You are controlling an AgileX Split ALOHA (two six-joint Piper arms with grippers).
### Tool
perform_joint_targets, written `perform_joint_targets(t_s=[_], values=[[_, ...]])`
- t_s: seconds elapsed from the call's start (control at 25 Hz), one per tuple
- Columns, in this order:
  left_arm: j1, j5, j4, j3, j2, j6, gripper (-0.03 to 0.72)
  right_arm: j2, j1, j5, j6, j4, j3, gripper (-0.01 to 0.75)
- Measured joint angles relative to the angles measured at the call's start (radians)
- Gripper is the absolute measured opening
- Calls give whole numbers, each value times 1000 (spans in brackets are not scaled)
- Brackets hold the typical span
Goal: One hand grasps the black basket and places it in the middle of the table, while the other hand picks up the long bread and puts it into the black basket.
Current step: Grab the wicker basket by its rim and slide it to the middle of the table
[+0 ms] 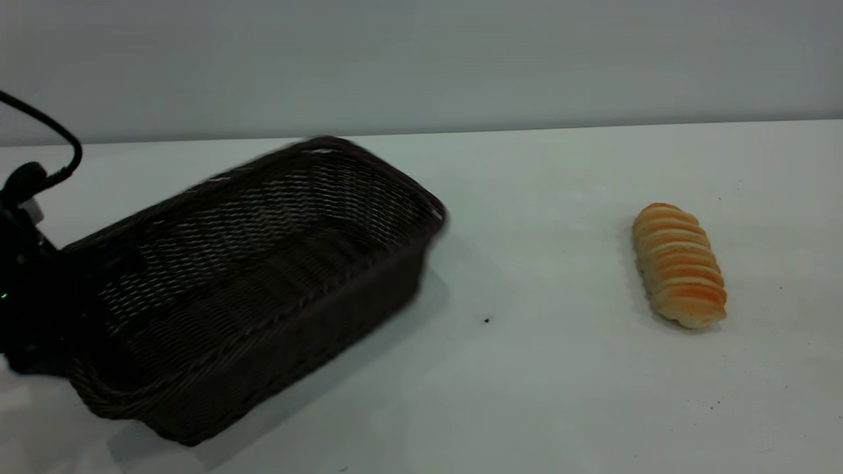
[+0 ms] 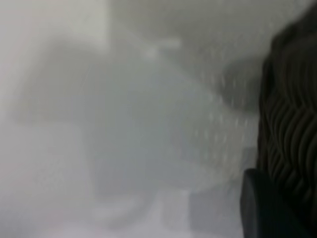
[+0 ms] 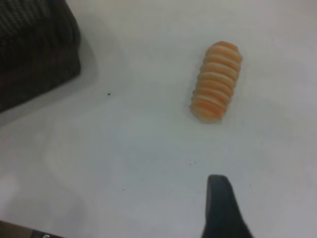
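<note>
The black basket [image 1: 263, 263] sits on the left half of the table [image 1: 540, 368], turned diagonally, with its right end farther back and its left end nearer the front. My left gripper [image 1: 69, 283] is at the basket's left end, shut on the rim; in the left wrist view one dark finger [image 2: 262, 208] lies against the wicker wall [image 2: 292, 124]. The long bread [image 1: 678, 263] lies alone on the right side of the table, well clear of the basket. In the right wrist view the bread [image 3: 217, 82] is ahead of one dark finger [image 3: 220, 203] of my right gripper, which is open and holds nothing.
A black cable [image 1: 53, 138] loops above the left arm at the left edge. A few dark specks [image 1: 487, 320] dot the white table between basket and bread. A grey wall [image 1: 421, 59] closes the far side.
</note>
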Motion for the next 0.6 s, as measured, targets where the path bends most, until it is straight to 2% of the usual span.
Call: perform_joint_targets(t_s=[0.12,0.2,0.44,0.6], values=[[-2,-5,0,-7,-3,33,148,0,0,0,0,0,0,450],[-2,24,2,-48,-4,118,148,0,0,1,0,0,0,450],[-2,321,-2,-369,99,449,144,0,0,1,0,0,0,450],[-2,455,-18,-553,220,523,142,0,0,4,0,0,0,450]])
